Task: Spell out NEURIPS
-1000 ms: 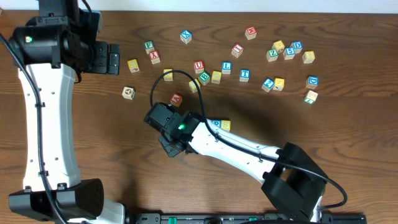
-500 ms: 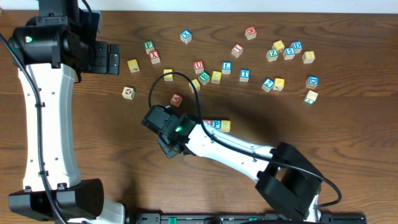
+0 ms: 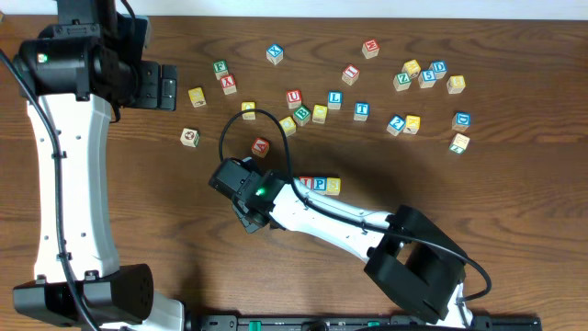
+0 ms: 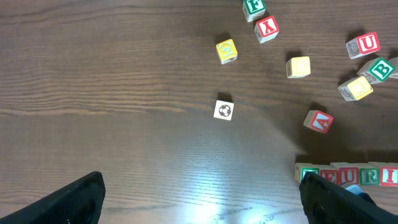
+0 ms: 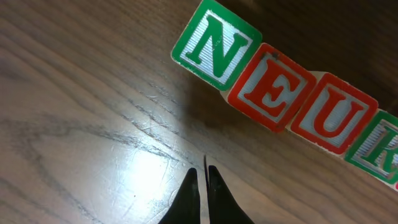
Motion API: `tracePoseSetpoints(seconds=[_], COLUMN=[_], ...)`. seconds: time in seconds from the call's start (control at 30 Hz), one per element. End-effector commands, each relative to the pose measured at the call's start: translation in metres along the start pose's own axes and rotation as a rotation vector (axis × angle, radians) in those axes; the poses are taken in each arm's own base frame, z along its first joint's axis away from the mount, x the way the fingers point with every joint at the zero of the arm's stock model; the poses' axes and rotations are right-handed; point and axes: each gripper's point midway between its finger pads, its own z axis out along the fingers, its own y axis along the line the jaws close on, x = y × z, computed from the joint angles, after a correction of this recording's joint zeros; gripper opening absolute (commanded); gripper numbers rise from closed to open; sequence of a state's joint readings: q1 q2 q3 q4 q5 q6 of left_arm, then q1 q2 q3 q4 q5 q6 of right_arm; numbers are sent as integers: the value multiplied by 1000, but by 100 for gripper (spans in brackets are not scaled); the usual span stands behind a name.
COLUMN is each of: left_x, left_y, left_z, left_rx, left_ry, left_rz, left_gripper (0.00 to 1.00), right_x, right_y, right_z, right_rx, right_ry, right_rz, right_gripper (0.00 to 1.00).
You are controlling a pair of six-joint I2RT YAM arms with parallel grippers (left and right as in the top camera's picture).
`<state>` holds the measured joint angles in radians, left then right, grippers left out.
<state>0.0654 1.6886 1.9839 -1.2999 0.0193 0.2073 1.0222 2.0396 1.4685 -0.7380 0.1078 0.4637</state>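
Right gripper [image 5: 202, 180] is pressed together with nothing between its black fingertips, held low over the brown wooden table [image 5: 74, 124] just on the near side of the green N wooden cube [image 5: 214, 43]. That cube heads a touching row: red E wooden cube [image 5: 268, 87], red U wooden cube [image 5: 333, 112], then green R wooden cube [image 5: 380, 148], which is cut by the frame edge. In the overhead view the row emerges rightward from under the right arm as red I wooden cube [image 3: 306, 184], blue P wooden cube [image 3: 319, 184] and yellow-faced wooden cube [image 3: 333, 186]; the letter on the last cannot be read. Assessment: all seven places look filled, mid-table, so the word appears spelled, subject to that yellow face. The N seems to sit slightly out of line with the E. Closed tips suit a blunt nudge, not a pick, which is the likely reason for this posture. Because the cubes touch, any push on the N would carry down the row. Left gripper [image 4: 201, 177] is spread wide and empty at the far left, well apart from the row, judged parked to keep clear. Spare pieces, including the red A wooden cube [image 3: 261, 146] and the white football-printed cube [image 4: 224, 110], lie on the far side of the row, unneeded for this word
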Motion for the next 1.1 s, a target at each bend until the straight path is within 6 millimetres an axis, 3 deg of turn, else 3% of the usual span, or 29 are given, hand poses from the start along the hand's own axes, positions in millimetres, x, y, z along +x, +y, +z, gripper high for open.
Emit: tracePoseSetpoints(seconds=[0.0,1.07], left_x=[-3,-3], left_y=[4,4], left_z=[-7,-7], left_rx=[-17,-17], left_ry=[-21,-21], left_rz=[1,1], left_gripper=[98,98], right_x=[4,1], right_y=[-9,-22], right_z=[8,13], right_rx=[42,87], right_ry=[1,-29], right_rz=[21,49], right_gripper=[1,1])
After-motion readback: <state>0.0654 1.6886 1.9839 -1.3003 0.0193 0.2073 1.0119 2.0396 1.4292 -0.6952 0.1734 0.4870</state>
